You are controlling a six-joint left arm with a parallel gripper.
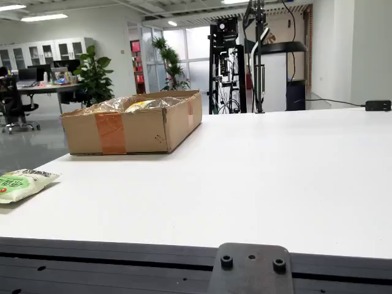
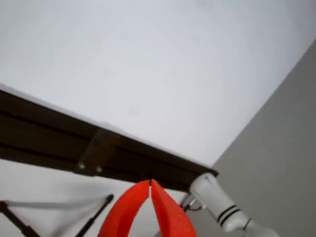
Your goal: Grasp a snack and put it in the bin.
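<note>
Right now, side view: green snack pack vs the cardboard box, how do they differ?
The green snack pack is a small, flat, glossy pouch; the cardboard box is much bigger, brown, rigid and open-topped. The pack lies at the table's near-left edge, partly cut off by the frame; the box stands farther back, fully in view. The box holds crinkly packets; the pack holds nothing visible. Both rest on the white table.
</note>
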